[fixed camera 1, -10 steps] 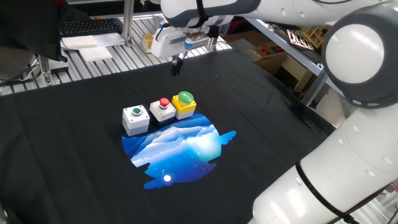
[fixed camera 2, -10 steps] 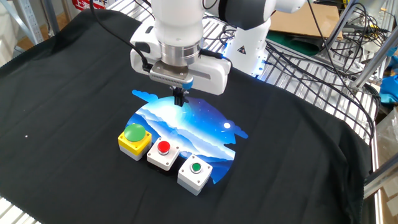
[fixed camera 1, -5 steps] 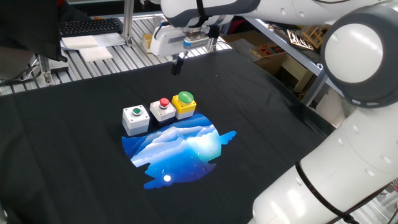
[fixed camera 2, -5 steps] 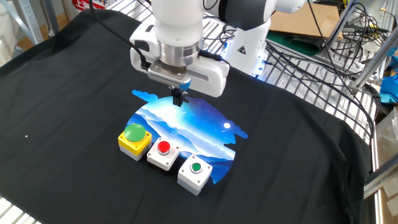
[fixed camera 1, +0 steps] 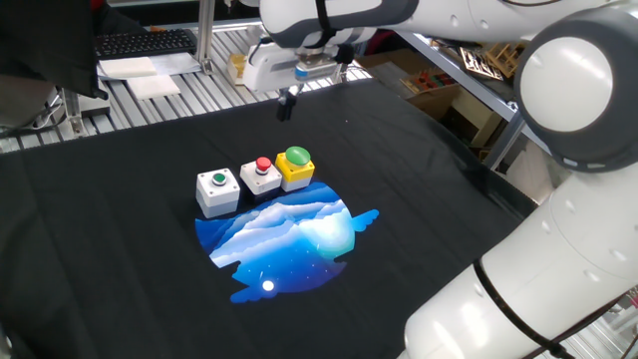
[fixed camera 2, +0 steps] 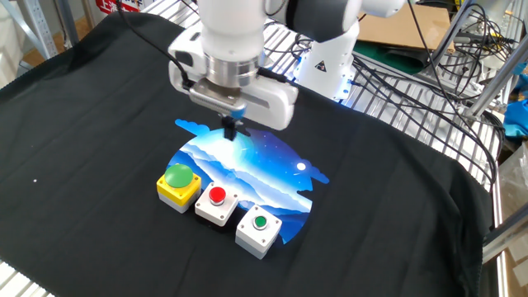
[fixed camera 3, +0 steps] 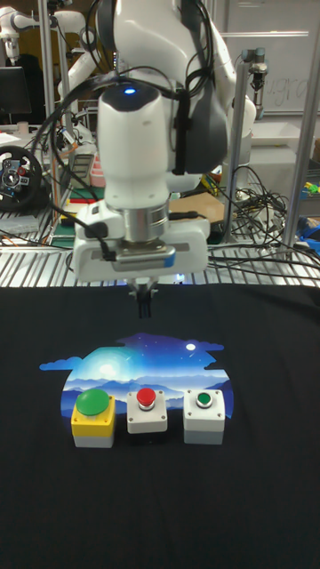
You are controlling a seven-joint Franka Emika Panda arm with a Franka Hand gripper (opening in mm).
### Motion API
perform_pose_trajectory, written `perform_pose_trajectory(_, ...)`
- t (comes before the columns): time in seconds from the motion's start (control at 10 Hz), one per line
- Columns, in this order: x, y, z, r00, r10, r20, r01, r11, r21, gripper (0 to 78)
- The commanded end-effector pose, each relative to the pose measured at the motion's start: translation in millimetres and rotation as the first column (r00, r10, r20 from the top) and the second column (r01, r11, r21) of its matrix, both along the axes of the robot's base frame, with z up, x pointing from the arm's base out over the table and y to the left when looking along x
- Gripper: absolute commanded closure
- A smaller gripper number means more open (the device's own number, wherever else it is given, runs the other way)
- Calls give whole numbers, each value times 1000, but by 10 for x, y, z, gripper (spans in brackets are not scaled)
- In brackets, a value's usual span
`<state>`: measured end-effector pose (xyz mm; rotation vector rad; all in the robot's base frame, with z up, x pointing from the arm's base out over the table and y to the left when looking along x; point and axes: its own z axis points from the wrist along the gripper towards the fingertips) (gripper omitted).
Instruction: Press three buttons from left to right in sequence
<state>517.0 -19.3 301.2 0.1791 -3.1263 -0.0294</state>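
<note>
Closest to the tall fixed camera is the row of three switch boxes sitting on a black cloth point(fixed camera 3: 267, 498) over the counter: yellow box with the big green dome point(fixed camera 3: 92, 416), then the grey box with the red button point(fixed camera 3: 147, 410), then the grey box with the small green button point(fixed camera 3: 204, 414). They're lined up just beside each other along the edge of a blue night-sky decal point(fixed camera 3: 142, 364).

High above them the end effector point(fixed camera 3: 143, 305) hangs over the near edge of the decal, well clear of all three boxes. Its dark fingertips look pressed together, no gap showing in any view.

Further back there's a keyboard point(fixed camera 1: 145, 42) on the metal racking.
</note>
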Motion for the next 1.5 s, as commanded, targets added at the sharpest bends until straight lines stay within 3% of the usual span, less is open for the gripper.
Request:
perform_pose_trajectory(0.1, 12, -270, -157, 999, -48, 24, 49, 998, -49, 776)
perform_pose_trajectory(0.3, 4, -342, -274, 999, -40, 34, 43, 997, -62, 776)
perform_pose_trajectory(0.5, 2, -431, -435, 997, -46, 63, 49, 997, -57, 776)
perform_pose_trajectory(0.9, 58, -626, -445, 998, -27, 58, 30, 998, -61, 776)
perform_pose_trajectory(1.0, 67, -679, -512, 998, -16, 65, 20, 998, -58, 776)
perform_pose_trajectory(1.2, 128, -734, -642, 997, -7, 77, 10, 999, -38, 776)
perform_pose_trajectory(1.5, 216, -754, -629, 997, -6, 75, 8, 1000, -29, 776)
